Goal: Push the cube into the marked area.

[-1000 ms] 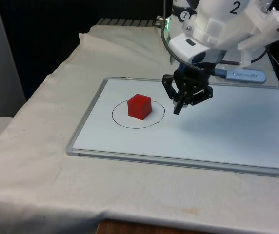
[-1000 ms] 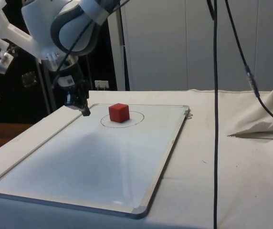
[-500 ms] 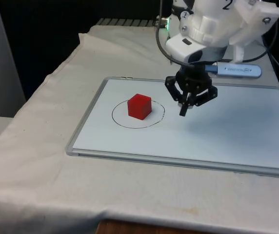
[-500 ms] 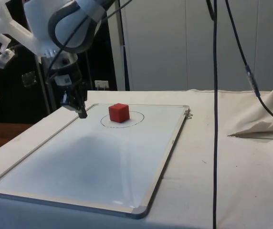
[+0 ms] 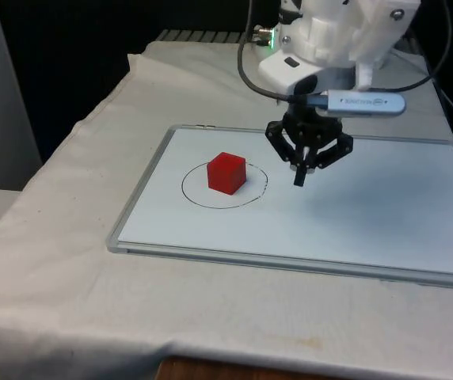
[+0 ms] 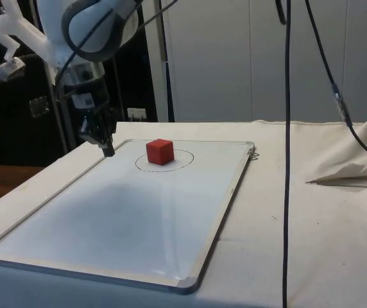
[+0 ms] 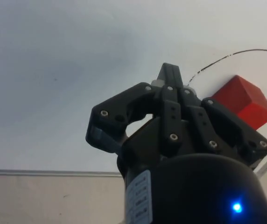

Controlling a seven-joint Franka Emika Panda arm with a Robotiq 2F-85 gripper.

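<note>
Black two-finger gripper [image 5: 299,179]: fingers pressed together to a single tip, holding nothing; tip points down, well above the board, also seen at [image 6: 109,153] and [image 7: 170,74]. It stands just outside the circle, on the front view's right of it, apart from the cube.

Small red cube [image 5: 226,172]: sits flat inside the circle, slightly toward the circle's far side; seen also at [image 6: 160,151] and [image 7: 243,101]. Untouched on all faces.

Hand-drawn black circle [image 5: 192,195]: marked on the board, encloses the cube completely with bare white margin around it.

White rectangular board with grey metal frame [image 5: 385,222]: wide open surface on the front view's right of the gripper; the circle lies nearer the frame on the front view's left.

White cloth-covered table [image 5: 68,261]: carries the board, with free cloth on every side.

White arm [image 5: 345,39]: reaches down from above, wrist near vertical over the board.

Change: over the last second the gripper has drifted slightly away from the circle, toward the front view's right; the cube has stayed put.
</note>
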